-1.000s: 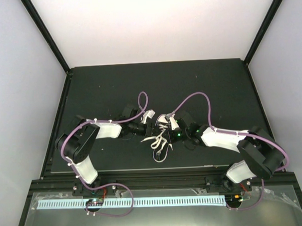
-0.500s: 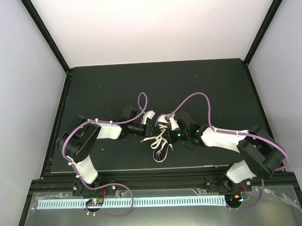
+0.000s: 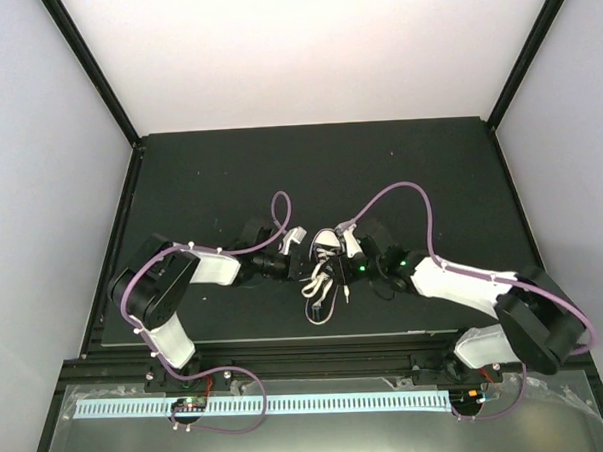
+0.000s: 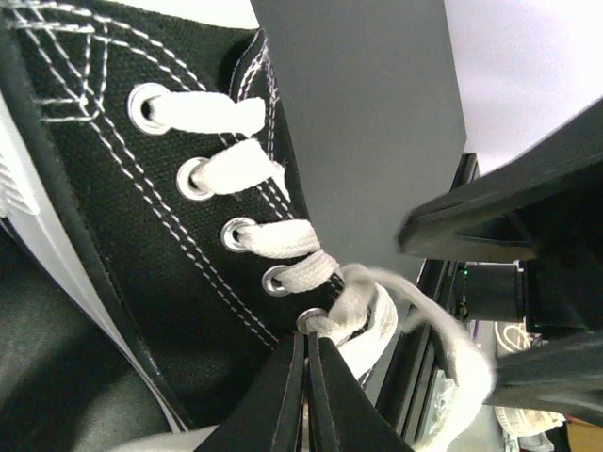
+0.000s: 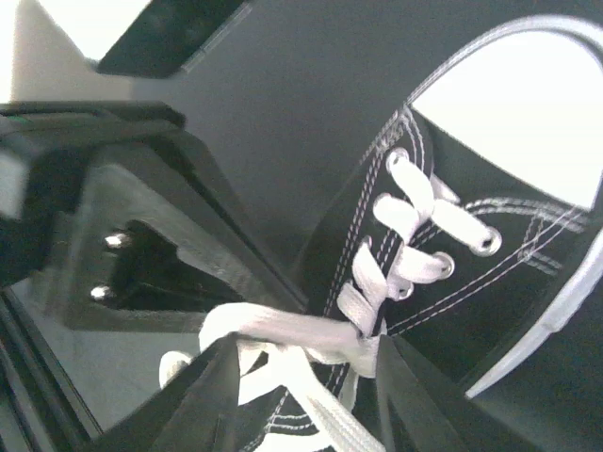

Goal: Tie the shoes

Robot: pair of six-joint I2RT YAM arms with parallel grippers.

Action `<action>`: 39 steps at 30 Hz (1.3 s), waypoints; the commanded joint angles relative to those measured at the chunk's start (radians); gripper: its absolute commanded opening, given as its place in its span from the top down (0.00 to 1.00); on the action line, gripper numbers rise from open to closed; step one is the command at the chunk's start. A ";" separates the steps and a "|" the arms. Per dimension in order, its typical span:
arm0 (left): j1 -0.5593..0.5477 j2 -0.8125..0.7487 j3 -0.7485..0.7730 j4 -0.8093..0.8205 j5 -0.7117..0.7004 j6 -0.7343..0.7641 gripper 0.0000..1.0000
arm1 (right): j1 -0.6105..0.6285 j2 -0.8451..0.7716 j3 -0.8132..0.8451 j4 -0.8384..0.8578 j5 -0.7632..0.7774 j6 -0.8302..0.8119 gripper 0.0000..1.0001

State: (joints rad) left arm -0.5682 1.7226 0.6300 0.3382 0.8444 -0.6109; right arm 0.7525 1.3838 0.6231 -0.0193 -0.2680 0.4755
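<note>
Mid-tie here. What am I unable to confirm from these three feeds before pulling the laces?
- Top external: the sneaker and laces are too small to read the knot.
- Left wrist: the left gripper has its tips together under the knot, which hides whether a lace is pinched. The lace ends are blurred.
- Right wrist: the strands between the right gripper fingers run off the bottom edge. The heel is out of frame.

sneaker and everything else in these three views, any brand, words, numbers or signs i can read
None can be read in any view.
sneaker: plain black canvas, white stitching, metal eyelets, white laces; no logo or print shows.
white slotted strip at the near edge: too small to tell whether it bears any lettering.
</note>
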 commanded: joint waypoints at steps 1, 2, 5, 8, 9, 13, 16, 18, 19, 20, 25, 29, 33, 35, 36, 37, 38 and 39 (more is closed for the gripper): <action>-0.006 -0.030 -0.004 0.061 -0.014 -0.034 0.98 | 0.025 -0.116 0.000 -0.068 0.083 -0.055 0.52; -0.006 -0.030 -0.004 0.061 -0.013 -0.033 0.98 | 0.037 -0.135 0.008 -0.090 0.102 -0.072 0.48; -0.007 -0.033 -0.006 0.059 -0.013 -0.032 0.98 | 0.110 -0.157 0.049 -0.159 0.171 -0.127 0.44; -0.007 -0.038 -0.007 0.055 -0.017 -0.028 0.99 | 0.188 -0.124 0.107 -0.219 0.251 -0.137 0.44; -0.006 -0.040 -0.007 0.053 -0.019 -0.028 0.98 | 0.209 -0.107 0.122 -0.230 0.272 -0.133 0.44; -0.007 -0.050 -0.012 0.046 -0.039 -0.028 0.98 | 0.305 -0.029 0.179 -0.268 0.393 -0.110 0.42; -0.006 -0.053 -0.012 0.039 -0.046 -0.027 0.99 | 0.353 0.038 0.236 -0.316 0.515 -0.065 0.42; -0.006 -0.054 -0.010 0.033 -0.048 -0.025 0.98 | 0.392 0.072 0.260 -0.326 0.563 -0.054 0.41; -0.006 -0.053 -0.009 0.030 -0.048 -0.023 0.98 | 0.411 0.085 0.272 -0.331 0.580 -0.053 0.40; -0.006 -0.054 -0.008 0.028 -0.050 -0.023 0.98 | 0.429 0.101 0.283 -0.338 0.602 -0.051 0.40; -0.006 -0.052 -0.007 0.027 -0.053 -0.022 0.98 | 0.490 0.182 0.340 -0.386 0.684 -0.024 0.46; -0.006 -0.047 -0.006 0.025 -0.051 -0.023 0.98 | 0.513 0.224 0.348 -0.378 0.707 -0.030 0.48; -0.006 -0.046 -0.006 0.024 -0.050 -0.021 0.98 | 0.521 0.276 0.374 -0.402 0.763 -0.023 0.48; -0.007 -0.046 -0.004 0.025 -0.051 -0.021 0.99 | 0.521 0.295 0.377 -0.410 0.791 -0.013 0.46; -0.006 -0.046 -0.003 0.025 -0.050 -0.021 0.98 | 0.520 0.302 0.377 -0.410 0.805 -0.008 0.46; -0.007 -0.045 -0.001 0.025 -0.051 -0.022 0.99 | 0.518 0.310 0.378 -0.410 0.817 -0.004 0.46; -0.007 -0.043 0.000 0.026 -0.050 -0.022 0.98 | 0.520 0.317 0.377 -0.414 0.829 0.000 0.46; -0.006 -0.043 0.002 0.025 -0.050 -0.022 0.98 | 0.520 0.327 0.379 -0.420 0.842 0.007 0.46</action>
State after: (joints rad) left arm -0.5709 1.6928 0.6182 0.3561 0.7998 -0.6334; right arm 1.2675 1.6840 0.9726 -0.4156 0.4694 0.4473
